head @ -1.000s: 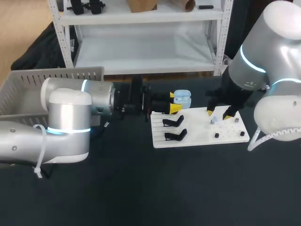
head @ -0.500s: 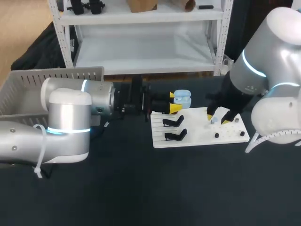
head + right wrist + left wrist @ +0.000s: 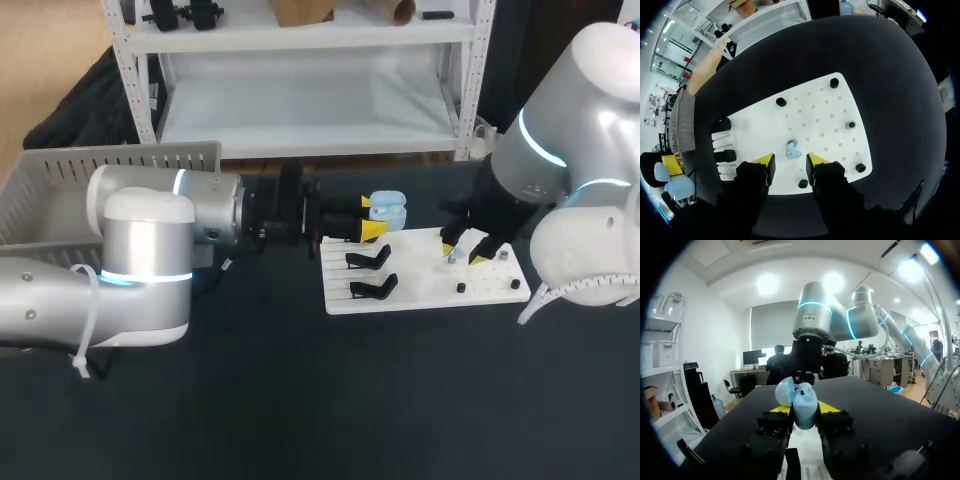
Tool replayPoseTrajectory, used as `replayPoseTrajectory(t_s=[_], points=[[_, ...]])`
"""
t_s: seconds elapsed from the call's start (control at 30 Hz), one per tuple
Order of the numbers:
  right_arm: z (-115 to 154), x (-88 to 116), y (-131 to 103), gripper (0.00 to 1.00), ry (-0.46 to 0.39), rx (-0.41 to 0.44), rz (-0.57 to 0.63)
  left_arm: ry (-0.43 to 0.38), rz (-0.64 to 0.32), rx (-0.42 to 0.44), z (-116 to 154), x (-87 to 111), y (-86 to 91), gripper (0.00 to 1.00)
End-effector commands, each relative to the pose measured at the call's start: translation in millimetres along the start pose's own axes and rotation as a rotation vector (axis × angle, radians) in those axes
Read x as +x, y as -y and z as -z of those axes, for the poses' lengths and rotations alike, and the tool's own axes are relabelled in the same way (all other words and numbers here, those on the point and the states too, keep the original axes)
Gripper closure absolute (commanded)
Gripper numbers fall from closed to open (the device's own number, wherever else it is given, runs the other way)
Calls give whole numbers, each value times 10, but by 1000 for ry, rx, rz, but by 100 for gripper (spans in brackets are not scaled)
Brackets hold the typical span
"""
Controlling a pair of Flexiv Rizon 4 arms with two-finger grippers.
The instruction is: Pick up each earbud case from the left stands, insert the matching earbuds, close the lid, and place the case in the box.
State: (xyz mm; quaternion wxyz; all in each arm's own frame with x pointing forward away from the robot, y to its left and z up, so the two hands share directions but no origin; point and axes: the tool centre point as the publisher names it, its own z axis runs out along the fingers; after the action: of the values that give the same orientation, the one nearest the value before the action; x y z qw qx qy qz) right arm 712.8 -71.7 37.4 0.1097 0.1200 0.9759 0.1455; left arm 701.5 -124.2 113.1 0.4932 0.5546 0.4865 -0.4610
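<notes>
Left end effector [image 3: 804, 408] clamps the pale blue plastic earbud case [image 3: 802, 401] — lid open. Right end effector [image 3: 790, 161], narrowly parted, hangs over a small pale blue earbud [image 3: 791, 149] on the white perforated board [image 3: 832, 125].

Left claw [image 3: 370, 217] clamped (held level); right claw [image 3: 462, 249] parted, pointing down.

Our left arm [image 3: 150, 260]: rounded silver shells, a glowing cyan ring, a white cable tie.
Our right arm [image 3: 570, 170]: the same silver and cyan, with a white cable.
Our left gripper [image 3: 804, 408]: black screw-holed blocks behind the jaws, yellow tips.
</notes>
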Motion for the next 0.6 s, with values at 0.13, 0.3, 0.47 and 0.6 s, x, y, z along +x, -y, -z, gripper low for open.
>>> replayPoseTrajectory(t_s=[0.13, 0.3, 0.47, 0.6], points=[[-37, -24, -2, 64, -4, 2, -1, 2, -2, -2, 0, 6, 2, 100], [-51, -34, 5, 75, -9, 8, -5, 2, -2, -2, 0, 6, 2, 100], [-53, -36, 4, 75, -14, 11, -6, 2, -2, -2, 0, 6, 2, 100], [-61, -38, -6, 75, -17, 12, -6, 2, -2, -2, 0, 6, 2, 100]])
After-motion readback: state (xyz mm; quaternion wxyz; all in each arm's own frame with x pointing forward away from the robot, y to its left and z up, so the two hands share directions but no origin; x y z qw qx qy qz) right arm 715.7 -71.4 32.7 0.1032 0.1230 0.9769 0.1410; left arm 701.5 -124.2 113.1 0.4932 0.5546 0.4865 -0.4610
